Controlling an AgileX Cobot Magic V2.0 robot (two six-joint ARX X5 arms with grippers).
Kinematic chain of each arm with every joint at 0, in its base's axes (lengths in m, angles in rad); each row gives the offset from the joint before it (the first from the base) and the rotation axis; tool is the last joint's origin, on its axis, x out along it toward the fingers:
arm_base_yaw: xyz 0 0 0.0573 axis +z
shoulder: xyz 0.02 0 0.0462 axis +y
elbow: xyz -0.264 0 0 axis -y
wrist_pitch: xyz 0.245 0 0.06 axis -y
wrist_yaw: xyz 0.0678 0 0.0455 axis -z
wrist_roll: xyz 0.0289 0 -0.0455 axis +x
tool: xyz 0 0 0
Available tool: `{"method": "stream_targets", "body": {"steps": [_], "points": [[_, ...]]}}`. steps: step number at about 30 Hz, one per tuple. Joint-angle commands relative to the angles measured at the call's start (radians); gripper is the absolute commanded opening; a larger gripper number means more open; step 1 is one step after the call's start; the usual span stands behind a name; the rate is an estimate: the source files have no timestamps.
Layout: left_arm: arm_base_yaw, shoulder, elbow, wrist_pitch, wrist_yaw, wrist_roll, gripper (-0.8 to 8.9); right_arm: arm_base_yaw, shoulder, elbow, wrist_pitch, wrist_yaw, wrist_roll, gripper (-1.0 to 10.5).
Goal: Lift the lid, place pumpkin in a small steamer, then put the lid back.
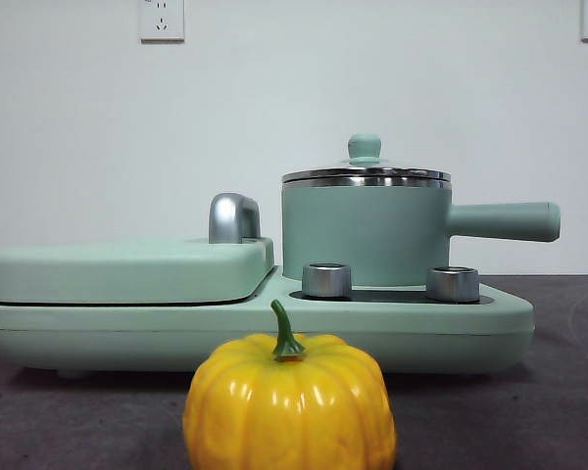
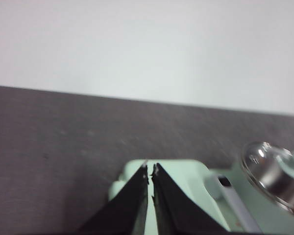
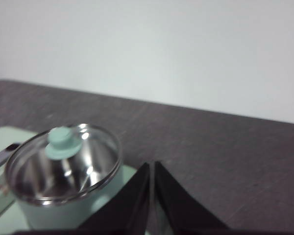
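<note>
Note that the lid (image 1: pixel 366 174) is seated on the small steamer (image 1: pixel 365 233), its mint-green knob upright at the centre. The small steamer stands on the right section of the wide appliance base (image 1: pixel 470 328), behind two metal knobs (image 1: pixel 326 280), with its long side handle pointing toward the right of the front view. You will find the flat griddle cover (image 1: pixel 127 269) closed over the left section of the base, a steel handle rising at its right edge.

The pumpkin (image 1: pixel 289 401) sits on the dark table (image 1: pixel 78 411) in front of the base, apart from it and nearest the front camera (its green stem curves upward).

Neither arm shows in the front view. In its wrist view, observe the left gripper (image 2: pixel 150 175) above a corner of the mint-green appliance, jaws drawn together with only a thin slit between the tips, holding nothing. The right gripper (image 3: pixel 152 171) is just beside the small steamer and above the lid's level, jaws likewise pressed nearly together and empty. It touches neither the lid nor the pot.
</note>
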Motion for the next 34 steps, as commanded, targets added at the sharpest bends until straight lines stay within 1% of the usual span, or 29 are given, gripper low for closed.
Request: {"method": "stream_targets", "body": {"steps": [1, 5, 13, 16, 18, 20, 22, 24, 25, 27, 28, 34], "points": [[-0.026, 0.056, 0.043, -0.003, 0.032, 0.074, 0.15, 0.002, 0.047, 0.038, -0.023, -0.032, -0.055, 0.1], [-0.075, 0.121, 0.077, -0.041, 0.036, 0.148, 0.15, 0.019, 0.112, 0.084, -0.109, -0.045, -0.117, 0.1], [-0.180, 0.211, 0.139, -0.182, 0.039, 0.347, 0.15, 0.109, 0.179, 0.135, -0.240, -0.043, -0.305, 0.1], [-0.211, 0.218, 0.140, -0.196, 0.039, 0.399, 0.16, 0.151, 0.186, 0.135, -0.291, -0.041, -0.380, 0.1], [-0.224, 0.218, 0.140, -0.195, 0.039, 0.412, 0.16, 0.173, 0.186, 0.135, -0.322, -0.040, -0.410, 0.2], [-0.230, 0.218, 0.140, -0.185, 0.039, 0.412, 0.44, 0.191, 0.186, 0.135, -0.336, -0.037, -0.422, 0.2], [-0.230, 0.218, 0.140, -0.179, 0.039, 0.412, 1.29, 0.200, 0.185, 0.135, -0.340, -0.034, -0.422, 0.3], [-0.230, 0.218, 0.140, -0.179, 0.039, 0.412, 2.24, 0.203, 0.185, 0.135, -0.340, -0.031, -0.421, 1.8], [-0.230, 0.218, 0.140, -0.180, 0.039, 0.412, 2.50, 0.203, 0.185, 0.135, -0.340, -0.022, -0.420, 2.3], [-0.230, 0.218, 0.140, -0.181, 0.039, 0.412, 2.55, 0.205, 0.185, 0.135, -0.340, 0.005, -0.420, 2.9], [-0.231, 0.218, 0.140, -0.180, 0.039, 0.412, 2.55, 0.208, 0.184, 0.135, -0.340, 0.016, -0.420, 3.0], [-0.254, 0.220, 0.140, -0.161, 0.039, 0.412, 2.55, 0.225, 0.184, 0.135, -0.340, 0.037, -0.419, 3.0]]}}
